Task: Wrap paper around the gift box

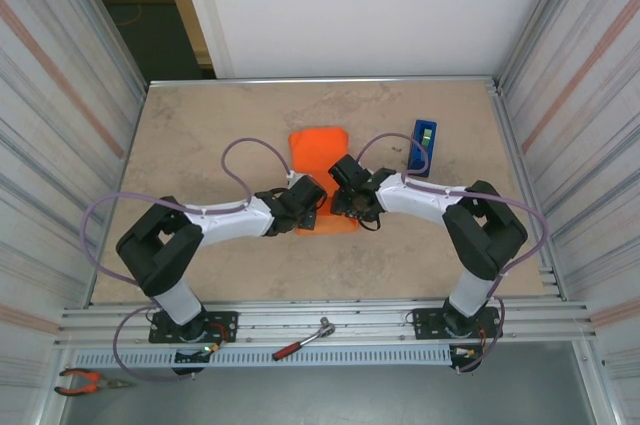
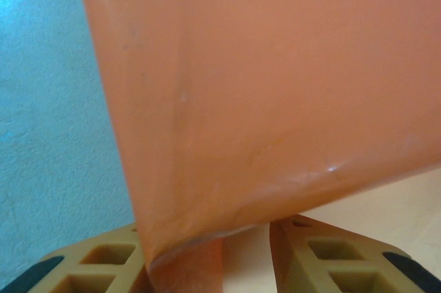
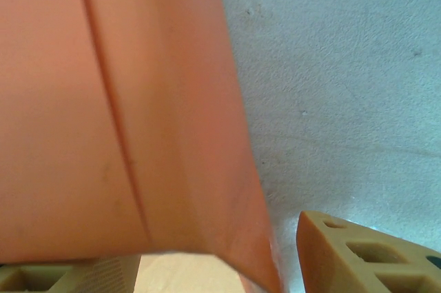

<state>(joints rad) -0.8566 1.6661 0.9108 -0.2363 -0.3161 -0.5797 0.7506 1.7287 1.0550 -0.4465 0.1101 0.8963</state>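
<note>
At the near end of the table (image 1: 200, 135), both arms reach inward, elbows bent. Left gripper (image 2: 210, 251) and right gripper (image 3: 213, 258) stand with jaws apart, gripping nothing. Mid-table, the paper (image 1: 318, 150) lies folded over. The gift box is inside, its pale end showing. Wrapping appears partly complete, with the ends not yet closed. The tape dispenser (image 1: 424, 145) sits far right.

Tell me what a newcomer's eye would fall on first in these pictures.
The bright orange paper at mid-table grabs the eye. The left hand and right hand meet over its near edge, fingers apart. A blue tape dispenser lies just right of it.
</note>
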